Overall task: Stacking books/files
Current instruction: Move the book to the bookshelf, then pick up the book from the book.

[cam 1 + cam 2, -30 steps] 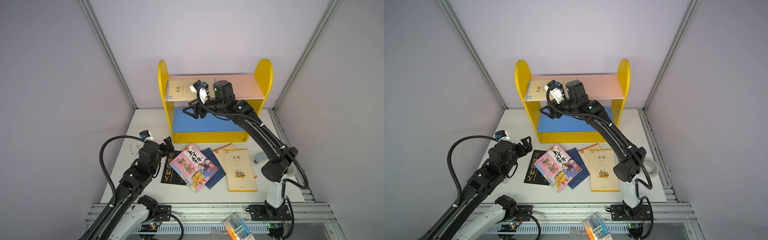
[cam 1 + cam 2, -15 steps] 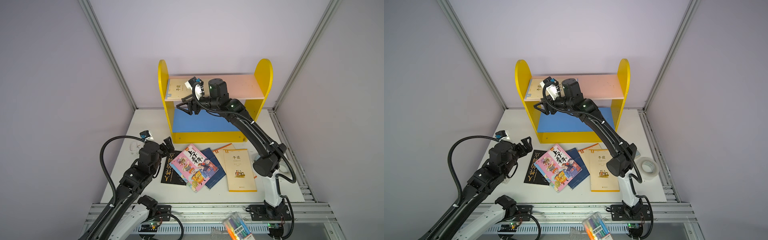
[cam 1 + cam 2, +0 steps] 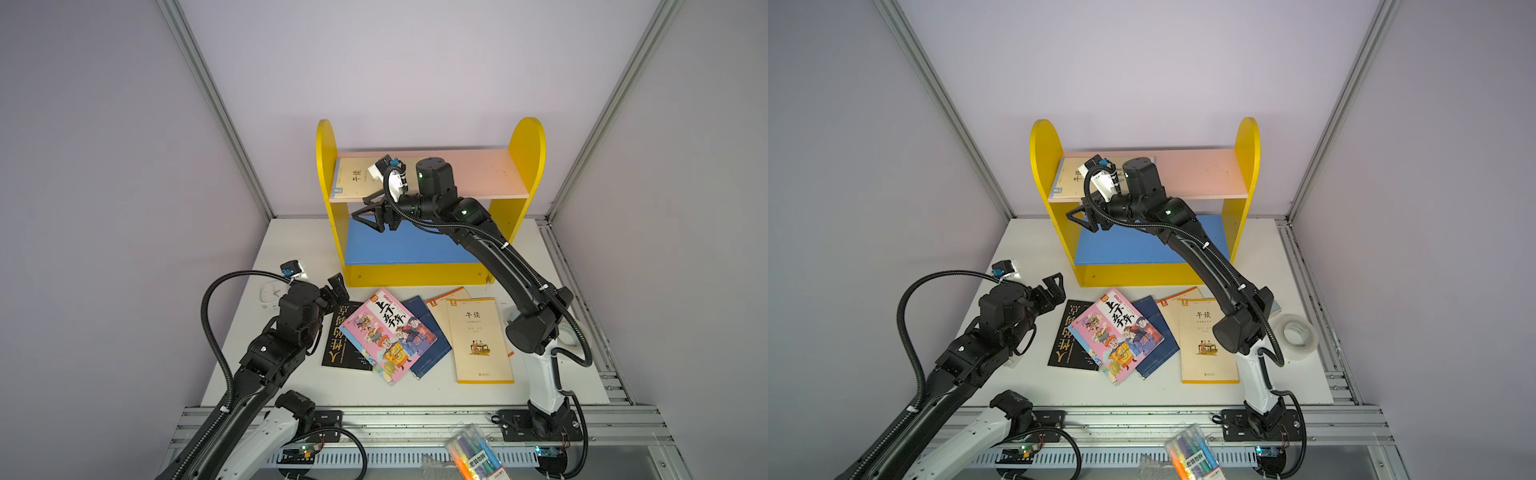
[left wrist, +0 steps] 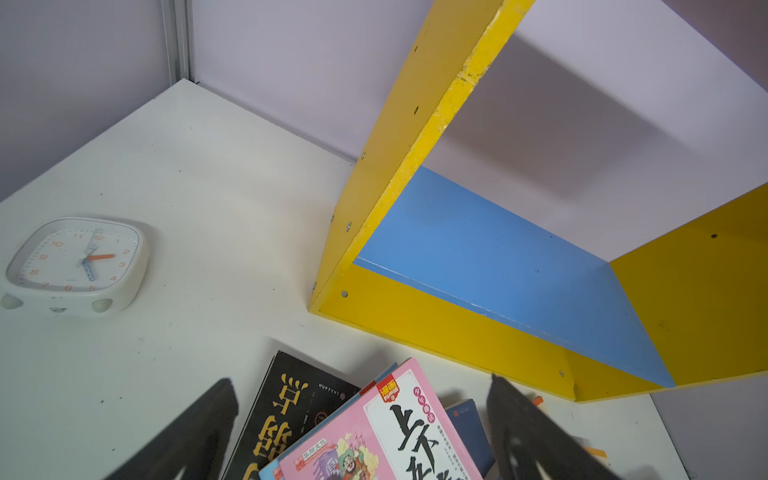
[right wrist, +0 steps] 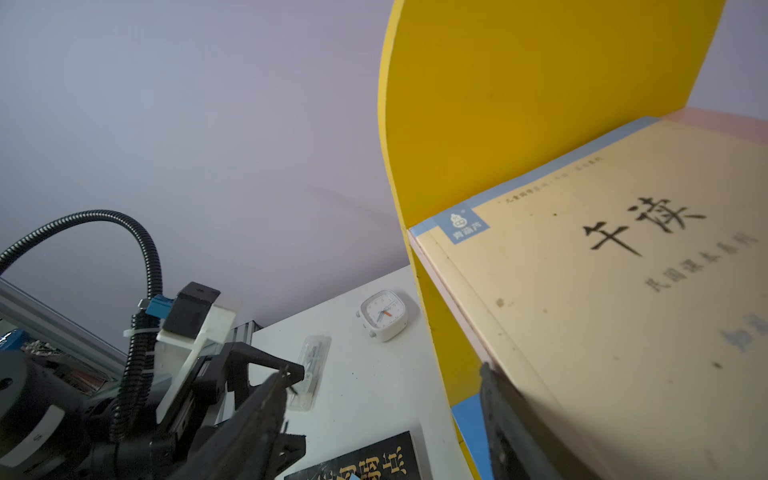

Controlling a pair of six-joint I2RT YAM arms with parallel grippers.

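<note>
One cream book [image 3: 353,179] [image 3: 1070,181] [image 5: 602,291] lies flat at the left end of the yellow rack's pink top shelf [image 3: 478,174]. My right gripper [image 3: 369,211] [image 3: 1084,214] [image 5: 384,372] hovers open just in front of that shelf's front edge. One finger is close by the book's near edge, and nothing is between the fingers. On the table lie a black book with gold lettering [image 3: 341,351], a pink cartoon book [image 3: 388,334] [image 4: 374,432], a navy book [image 3: 430,332] and a cream book [image 3: 480,338], overlapping. My left gripper [image 3: 338,286] [image 4: 360,380] is open above the black book's far corner.
The yellow rack [image 3: 415,276] with a blue lower shelf [image 3: 399,247] stands at the table's back. A white square clock [image 3: 269,293] [image 4: 75,266] lies left of it. A tape roll [image 3: 1298,334] sits behind the right arm. A marker pack [image 3: 473,457] lies on the front rail.
My right gripper has slid left and slightly up along the top shelf's front, and its jaws have spread wider. The left arm has not moved.
</note>
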